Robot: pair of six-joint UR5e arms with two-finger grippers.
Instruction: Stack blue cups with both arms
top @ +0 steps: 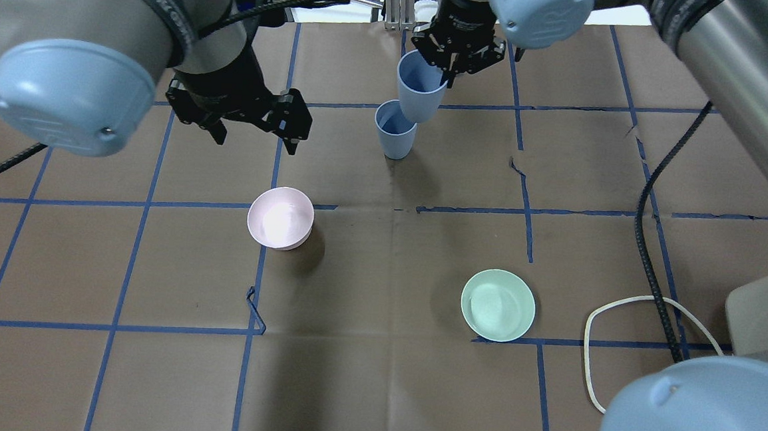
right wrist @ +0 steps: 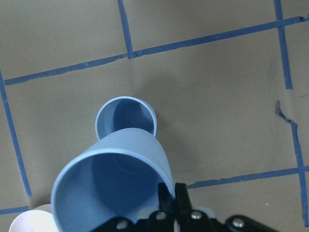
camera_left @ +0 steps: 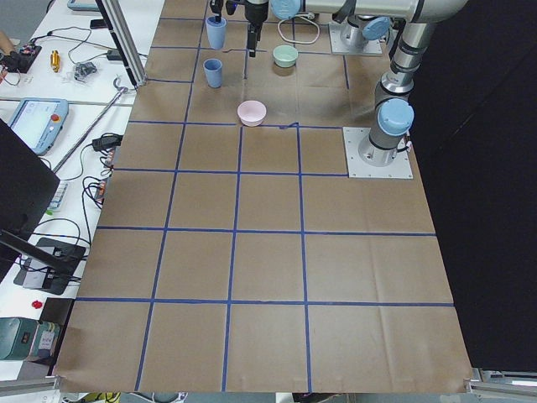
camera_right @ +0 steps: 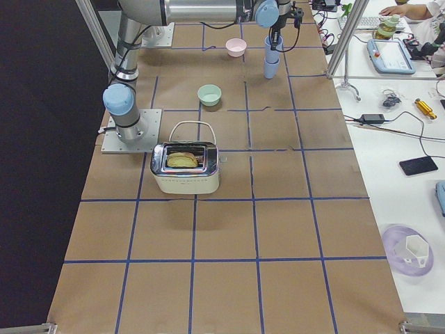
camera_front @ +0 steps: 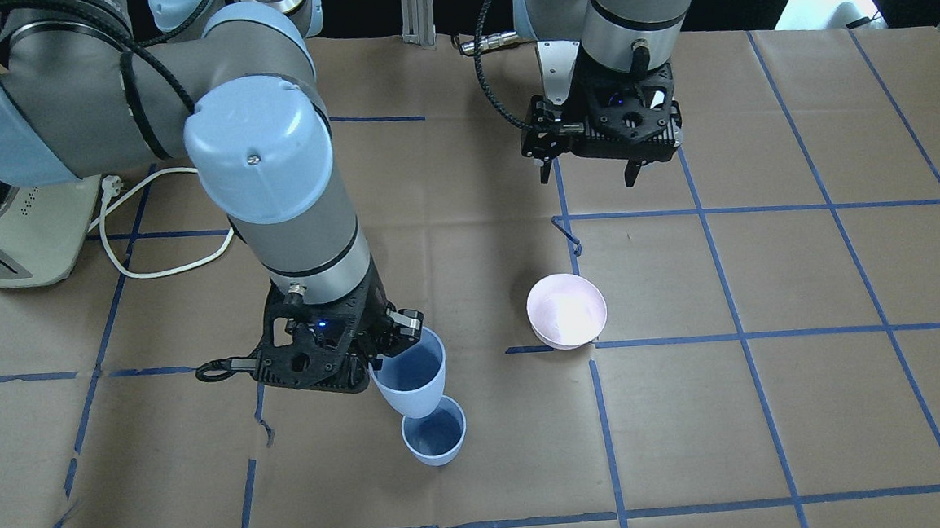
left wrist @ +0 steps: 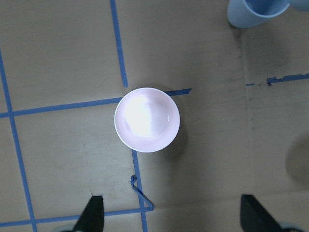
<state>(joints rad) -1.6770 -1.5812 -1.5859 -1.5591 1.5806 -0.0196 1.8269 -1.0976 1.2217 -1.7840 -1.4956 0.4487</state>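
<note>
One blue cup (camera_front: 434,434) stands upright on the brown paper table; it also shows in the overhead view (top: 394,131). My right gripper (camera_front: 399,339) is shut on the rim of the second blue cup (camera_front: 412,378), held tilted just above the standing one, its base still a little above that cup's rim. The right wrist view shows the held cup (right wrist: 113,188) over the standing cup (right wrist: 125,121). My left gripper (top: 255,142) is open and empty, hovering above the table near the pink bowl (top: 280,217). Its fingertips (left wrist: 94,212) frame that bowl (left wrist: 147,119) from above.
A mint-green bowl (top: 498,304) sits on the robot's right half of the table. A cream toaster (camera_front: 3,235) with a white cable (top: 590,335) stands near the right arm's base. Blue tape lines grid the paper.
</note>
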